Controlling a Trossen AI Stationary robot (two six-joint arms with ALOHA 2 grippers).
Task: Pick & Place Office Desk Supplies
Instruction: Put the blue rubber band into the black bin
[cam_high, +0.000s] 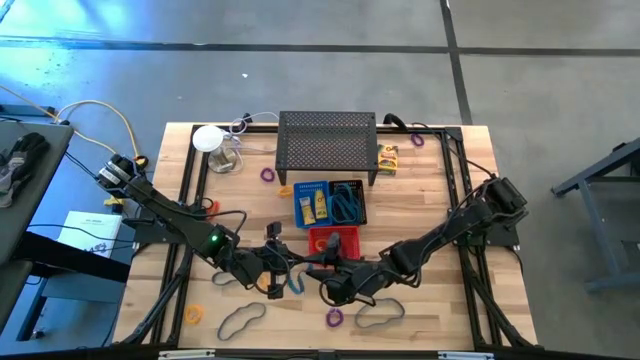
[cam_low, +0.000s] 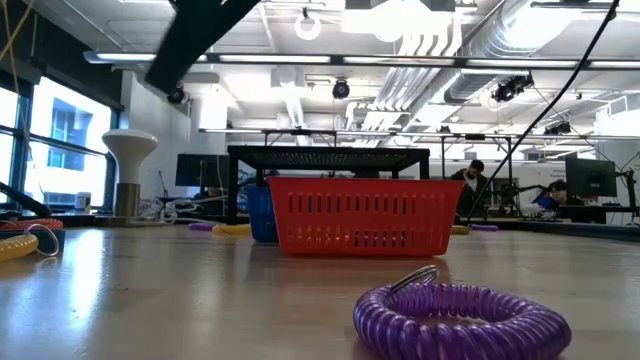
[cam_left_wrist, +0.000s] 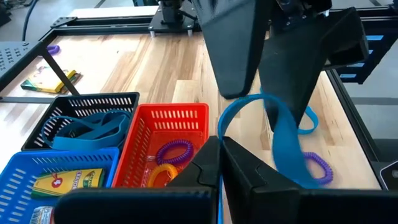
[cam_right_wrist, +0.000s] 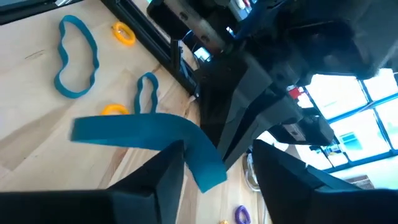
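A blue rubber band (cam_left_wrist: 283, 140) hangs in the air near the table's front middle, with my left gripper (cam_left_wrist: 219, 155) shut on it. My right gripper (cam_right_wrist: 217, 168) faces it from the right, open, one finger on each side of the band's flat strip (cam_right_wrist: 149, 134). In the high view the two grippers (cam_high: 283, 268) (cam_high: 318, 283) meet in front of the red bin (cam_high: 333, 240). Three more blue bands (cam_high: 242, 318) (cam_high: 380, 315) lie flat on the table. A purple coil ring (cam_low: 460, 320) lies between them. My left gripper pinches the band between its two fingers at one end of the loop (cam_left_wrist: 219, 134), coming from the table's left and slanting a little down. The loop stands up past the fingertips, slack and clear of the table. My right gripper: I cannot tell whether the strip touches its finger (cam_right_wrist: 168, 168).
A blue bin (cam_high: 312, 203) and a black bin (cam_high: 348, 203) stand behind the red one, before the black mesh rack (cam_high: 328, 145). The red bin holds purple and yellow rings (cam_left_wrist: 171, 152). A yellow ring (cam_high: 193, 315) lies front left, a yellow box (cam_high: 388, 158) beside the rack.
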